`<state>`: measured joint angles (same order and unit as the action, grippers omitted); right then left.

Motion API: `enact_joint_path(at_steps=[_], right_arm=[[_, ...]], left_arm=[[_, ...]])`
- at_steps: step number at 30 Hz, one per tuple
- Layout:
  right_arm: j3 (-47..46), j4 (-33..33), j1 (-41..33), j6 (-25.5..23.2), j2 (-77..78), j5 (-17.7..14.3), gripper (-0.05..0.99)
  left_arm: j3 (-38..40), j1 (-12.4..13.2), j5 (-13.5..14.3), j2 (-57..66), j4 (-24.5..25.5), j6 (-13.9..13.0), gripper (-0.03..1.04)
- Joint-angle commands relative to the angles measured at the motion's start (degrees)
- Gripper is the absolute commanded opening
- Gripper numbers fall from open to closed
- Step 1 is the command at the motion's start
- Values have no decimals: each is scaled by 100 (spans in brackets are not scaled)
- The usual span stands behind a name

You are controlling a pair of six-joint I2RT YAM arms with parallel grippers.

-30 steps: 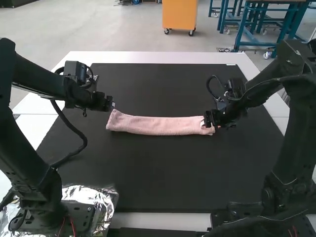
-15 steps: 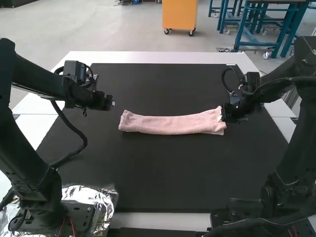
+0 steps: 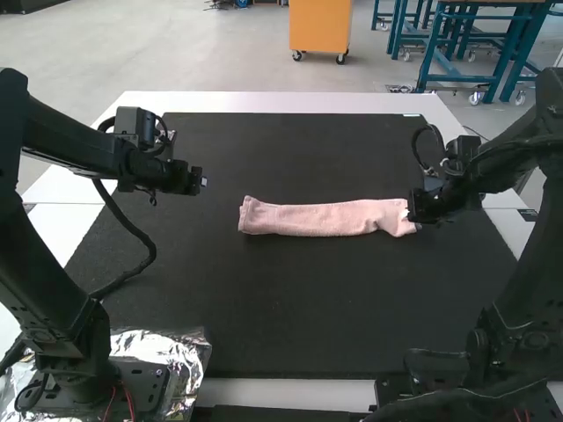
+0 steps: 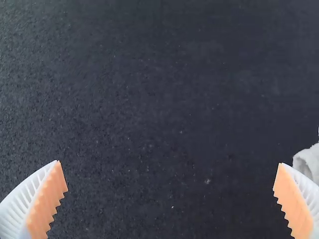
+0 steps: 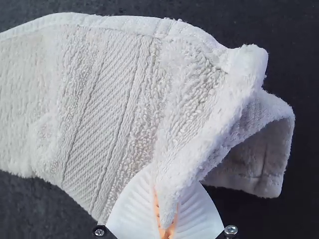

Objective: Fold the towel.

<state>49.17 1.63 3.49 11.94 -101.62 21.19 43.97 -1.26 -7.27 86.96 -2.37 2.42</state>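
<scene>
A pink towel [image 3: 321, 218] lies as a narrow folded strip across the middle of the black mat. At its right end is my right gripper [image 3: 417, 216]; in the right wrist view the right gripper [image 5: 167, 226] is shut on a pinched edge of the towel [image 5: 114, 94], whose end layers gape apart beside the fingers. My left gripper [image 3: 203, 182] hangs over the mat, up and left of the towel's left end and apart from it. In the left wrist view the left gripper [image 4: 170, 186] is wide open with nothing between its fingers, a bit of towel [image 4: 310, 162] beyond one finger.
The black mat [image 3: 290, 308] covers most of the white table [image 3: 281, 103]. Crinkled foil [image 3: 167, 350] lies around the left arm's base. A dark cable loops beside the left arm.
My right gripper has moved to the right, and the towel has slid along with it, away from the left gripper. The left arm has stayed still.
</scene>
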Motion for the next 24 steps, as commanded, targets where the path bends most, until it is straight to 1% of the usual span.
enact_joint_path(at_steps=[1, 3, 6, 9, 10, 11, 13, 14, 16, 17, 18, 20, 24], right_arm=[[84, -154, 3, 18, -33, -62, -2], [93, -286, 21, 27, -94, -185, -2], [146, -418, 56, 27, -226, -221, -2], [242, -418, 56, 36, -376, -308, -2], [269, -418, 56, 36, -420, -361, 0], [295, -418, 56, 36, -446, -493, 11], [304, -444, 56, 36, -455, -730, 43], [313, -453, 56, 45, -455, -792, 55], [374, -435, 82, 80, -446, -809, 81], [427, -409, 108, 89, -446, -809, 90], [462, -374, 135, 106, -437, -801, 91], [559, -295, 205, 194, -420, -792, 91], [647, -312, 275, 203, -464, -792, 91]], left_arm=[[-81, -41, 32, -109, -27, 57, 97], [-81, -41, 32, -109, -35, 66, 97], [-90, -41, 32, -109, -18, 84, 97], [-90, -41, 32, -109, 17, 75, 97], [-81, -41, 32, -109, 35, 75, 97], [-81, -41, 32, -109, 44, 66, 97], [-81, -24, 32, -109, 79, 57, 97], [-81, -15, 32, -109, 88, 57, 97], [-90, -15, 24, -109, 123, 49, 97], [-90, -6, 15, -109, 123, 49, 97], [-90, -6, 15, -109, 114, 49, 97], [-134, -6, 15, -109, 17, 40, 97], [-231, -33, 15, -109, -202, 22, 97]])
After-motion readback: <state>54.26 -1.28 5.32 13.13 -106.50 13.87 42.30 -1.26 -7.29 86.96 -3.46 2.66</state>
